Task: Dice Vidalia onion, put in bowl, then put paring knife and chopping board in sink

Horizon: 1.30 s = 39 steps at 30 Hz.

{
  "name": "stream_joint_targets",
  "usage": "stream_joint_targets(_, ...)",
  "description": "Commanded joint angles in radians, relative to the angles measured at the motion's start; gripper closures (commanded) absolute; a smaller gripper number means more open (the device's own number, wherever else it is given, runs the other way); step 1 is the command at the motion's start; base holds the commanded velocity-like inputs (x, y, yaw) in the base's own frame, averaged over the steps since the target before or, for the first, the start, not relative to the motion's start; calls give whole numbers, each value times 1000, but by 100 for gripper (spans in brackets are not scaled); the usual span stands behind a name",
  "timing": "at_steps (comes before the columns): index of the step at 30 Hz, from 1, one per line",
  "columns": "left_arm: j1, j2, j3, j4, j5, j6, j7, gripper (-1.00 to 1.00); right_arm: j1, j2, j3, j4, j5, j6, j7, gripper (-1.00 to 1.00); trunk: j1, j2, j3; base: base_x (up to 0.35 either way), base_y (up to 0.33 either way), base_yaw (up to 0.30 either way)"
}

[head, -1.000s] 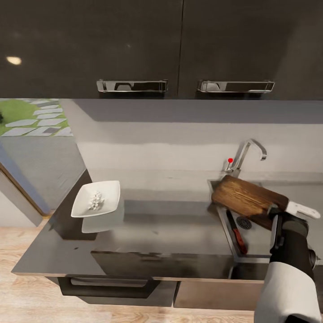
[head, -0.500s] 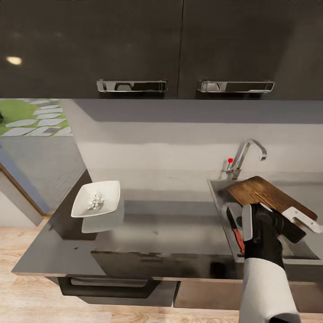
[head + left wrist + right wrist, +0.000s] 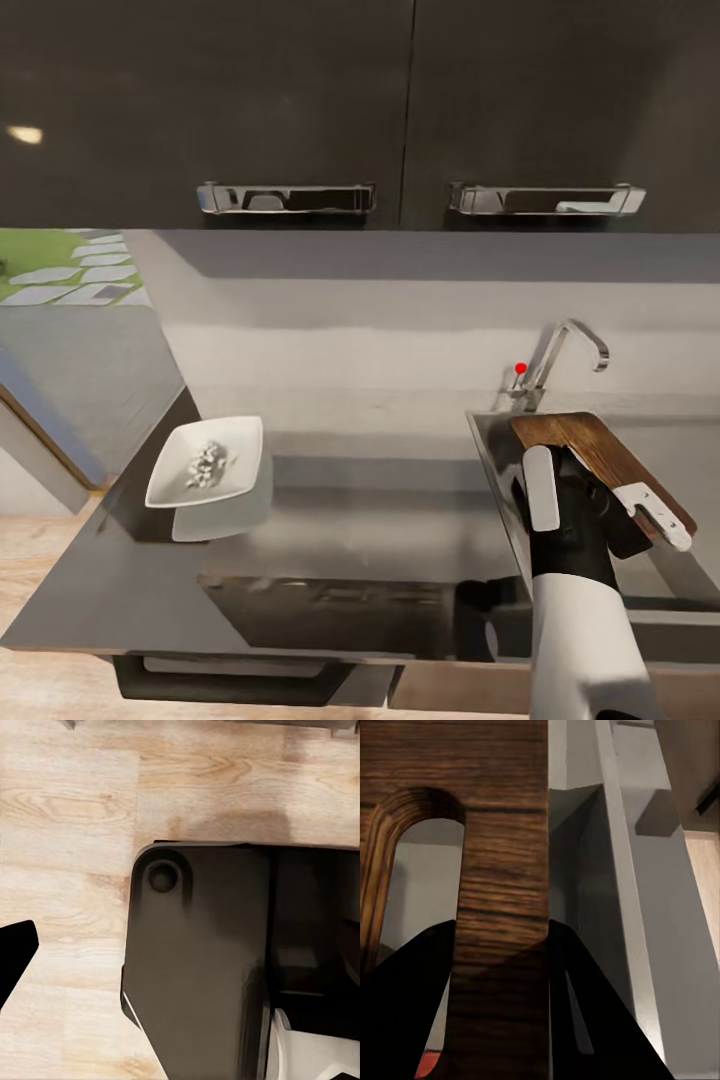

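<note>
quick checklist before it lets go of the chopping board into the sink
1. Right gripper clamped on the chopping board: ok, dark fingers straddle its slot end in the right wrist view.
2. Board over the sink: ok.
3. Board resting on the basin floor: cannot tell.
4. Paring knife already in the basin: ok, red handle glimpsed below the board.
5. Diced onion in the bowl: ok.

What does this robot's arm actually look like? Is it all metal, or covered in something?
In the head view, the right arm has a smooth white shell on the forearm, then a black wrist section. The right gripper has black fingers and a flat pale grey-white cover on its black body. In the right wrist view its fingers show as dark wedges. No cables or markings show.
</note>
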Motion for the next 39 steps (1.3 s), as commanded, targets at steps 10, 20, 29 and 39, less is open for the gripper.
stream_joint_targets(10, 0, 1, -6, 2, 7, -3, 7, -100, -1, 6, -16, 0, -7, 8, -7, 100, 1, -2, -9, 18, 0, 0)
stream_joint_targets(20, 0, 1, -6, 6, 7, -3, 6, -100, -1, 12, -29, 138, -7, -61, 53, 100, 1, -2, -25, 63, 0, 0)
stream_joint_targets(29, 0, 1, -6, 6, 7, -3, 6, -100, -1, 9, -101, 184, -7, -105, 105, 100, 1, -2, -39, 2, -63, 0)
stream_joint_targets(39, 0, 1, -6, 6, 7, -3, 6, -100, -1, 5, -105, 207, -5, -105, 152, 100, 1, -2, -55, 0, -44, 0)
